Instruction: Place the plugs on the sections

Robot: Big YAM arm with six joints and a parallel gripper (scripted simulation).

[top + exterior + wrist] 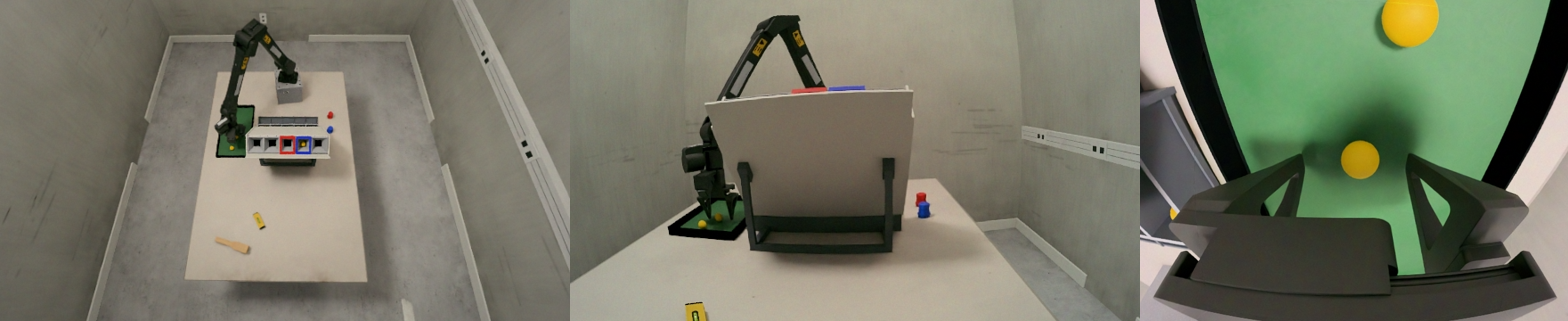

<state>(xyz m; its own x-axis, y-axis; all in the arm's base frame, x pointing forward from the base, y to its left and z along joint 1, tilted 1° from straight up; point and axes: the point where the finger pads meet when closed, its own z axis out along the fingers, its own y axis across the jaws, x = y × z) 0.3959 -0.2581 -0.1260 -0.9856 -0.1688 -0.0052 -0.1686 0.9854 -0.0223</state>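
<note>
My gripper (1354, 160) (232, 132) is open, low over the green marble tray. A yellow marble (1360, 159) lies on the tray between the open fingers, not gripped. A second yellow marble (1409, 22) lies farther along the tray. Both marbles also show in the exterior view, one (718, 217) under the gripper (718, 206) and the other (702, 224) nearer the front. On the funnel block (288, 143), the red-banded funnel (287, 144) looks empty and the blue-banded funnel (304, 144) holds a yellow marble (303, 144). The red plug (330, 115) and blue plug (329, 129) stand on the table to the right.
A white cover (810, 152) on a dark stand hides the pipes. A row of grey sections (288, 120) lies behind the funnel block. The grey arm base (289, 91) stands at the back. A yellow block (258, 220) and a wooden spatula (232, 244) lie near the front.
</note>
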